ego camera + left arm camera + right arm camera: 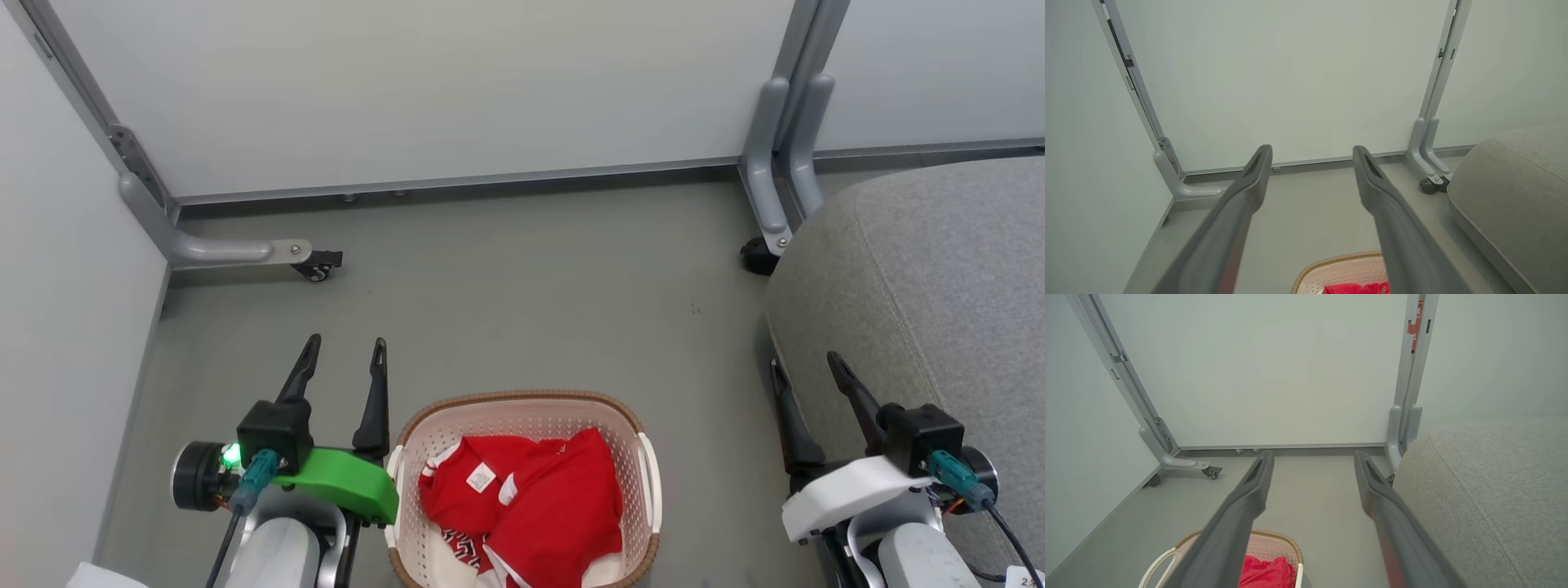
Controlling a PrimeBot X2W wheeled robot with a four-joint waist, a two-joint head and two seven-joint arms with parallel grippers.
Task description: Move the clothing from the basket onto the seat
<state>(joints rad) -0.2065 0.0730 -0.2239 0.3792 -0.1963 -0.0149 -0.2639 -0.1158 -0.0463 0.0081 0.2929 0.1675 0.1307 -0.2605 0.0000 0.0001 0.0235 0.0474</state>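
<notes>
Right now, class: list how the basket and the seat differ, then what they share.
The basket is cream perforated plastic with a brown rim; the seat is grey stitched fabric. The basket is far smaller than the seat. The basket holds red clothing; the seat's visible part bears none. Both have rounded corners and stand on the floor.

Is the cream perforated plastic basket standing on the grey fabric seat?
No, the basket stands on the grey floor beside the seat.
</notes>
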